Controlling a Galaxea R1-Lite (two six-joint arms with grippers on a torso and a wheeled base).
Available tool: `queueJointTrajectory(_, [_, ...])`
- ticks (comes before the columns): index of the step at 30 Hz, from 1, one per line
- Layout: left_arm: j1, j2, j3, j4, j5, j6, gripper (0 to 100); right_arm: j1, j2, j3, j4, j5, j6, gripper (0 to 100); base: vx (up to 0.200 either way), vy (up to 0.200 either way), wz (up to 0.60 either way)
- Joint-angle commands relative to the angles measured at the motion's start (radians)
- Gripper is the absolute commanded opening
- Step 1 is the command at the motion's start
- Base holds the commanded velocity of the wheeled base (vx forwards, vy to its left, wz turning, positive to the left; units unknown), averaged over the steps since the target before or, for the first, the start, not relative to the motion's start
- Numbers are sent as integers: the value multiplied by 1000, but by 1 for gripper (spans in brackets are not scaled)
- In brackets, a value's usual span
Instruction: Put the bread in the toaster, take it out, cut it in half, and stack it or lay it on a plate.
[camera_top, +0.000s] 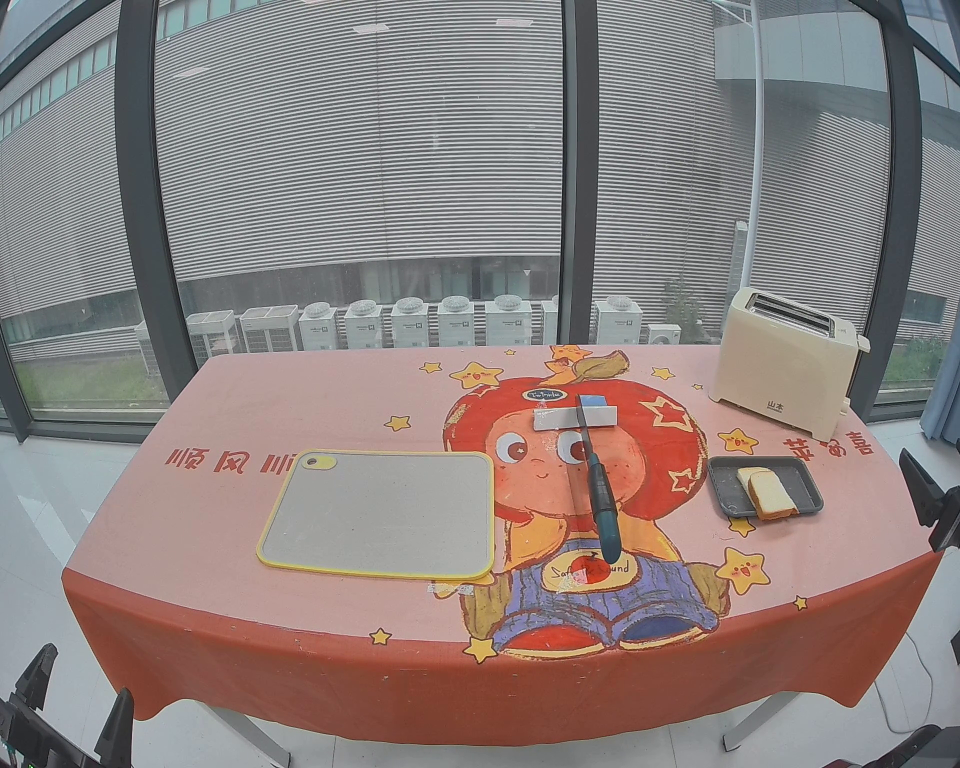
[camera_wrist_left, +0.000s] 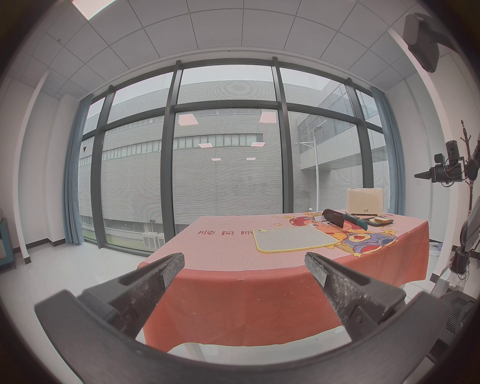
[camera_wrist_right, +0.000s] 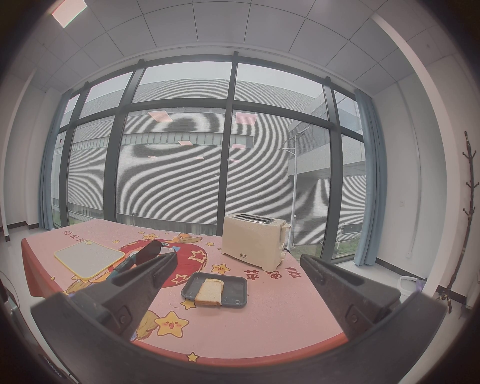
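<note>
The surface (camera_top: 200, 560) wears a pink cloth with a cartoon print. On its left half lies a gray cutting board (camera_top: 380, 513) with a yellow rim, flat and bare. A cream toaster (camera_top: 785, 362) stands at the far right corner, its 2 slots facing up.

The left tool (camera_wrist_left: 244, 262) hangs off the near left edge of the surface, its 2 fingers spread wide with nothing between them. The right tool (camera_wrist_right: 239, 262) sits off the right side, near the tray, also wide open and holding nothing.

A dark tray (camera_top: 805, 485) lies just in front of the toaster. The knife (camera_top: 600, 480) lies between board and tray, teal handle toward the robot, blade propped on a small gray block (camera_top: 555, 418). The bread (camera_top: 768, 493) rests in the tray.
</note>
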Motion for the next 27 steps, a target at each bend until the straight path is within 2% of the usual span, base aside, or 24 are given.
queueJointTrajectory(1, [1, 1, 18, 1, 0, 0, 100, 1, -13, 7, 0, 0, -2, 100, 0, 0, 0])
queueJointTrajectory(18, [-1, 1, 18, 1, 0, 0, 100, 20, -89, 27, 4, 6, -3, 100, 0, 0, 0])
queueJointTrajectory(27, [1, 1, 18, -1, 0, 0, 100, 21, -181, 8, 136, 7, -3, 100, 0, 0, 0])
